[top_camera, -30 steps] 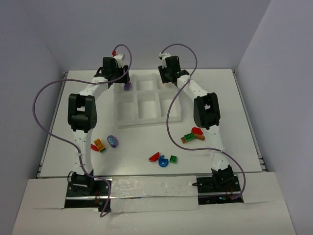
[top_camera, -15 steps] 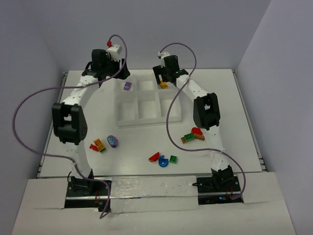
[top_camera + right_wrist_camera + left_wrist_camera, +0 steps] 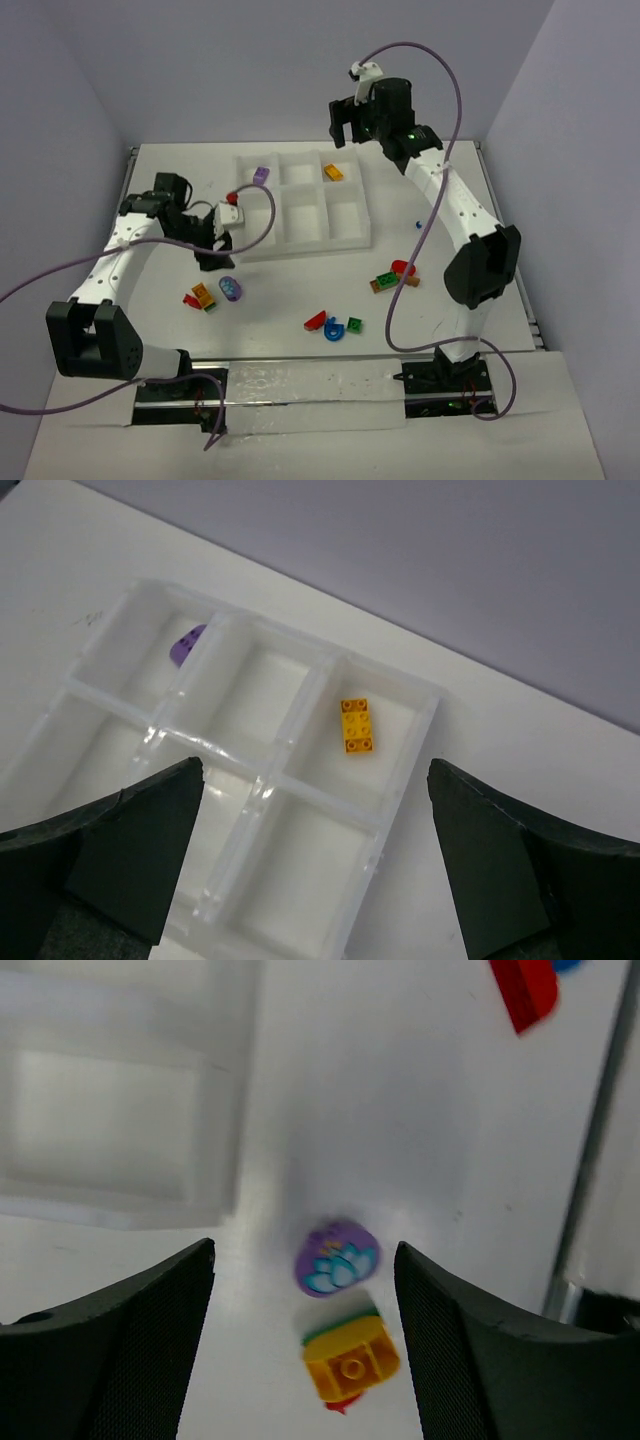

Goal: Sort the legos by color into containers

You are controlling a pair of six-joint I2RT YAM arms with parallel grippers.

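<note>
Jaws wide on both arms, nothing held.
My left gripper hangs over a round purple lotus-printed piece beside a blurred, probably orange-topped stack. Beyond, my right gripper hovers above the white foam tray, with an orange studded brick in the far-right compartment and a small purple brick in the far-left.

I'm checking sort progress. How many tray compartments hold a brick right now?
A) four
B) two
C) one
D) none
B: a purple brick lies in the far-left compartment and an orange brick in the far-right one. The other four compartments of the tray show nothing inside.
</note>
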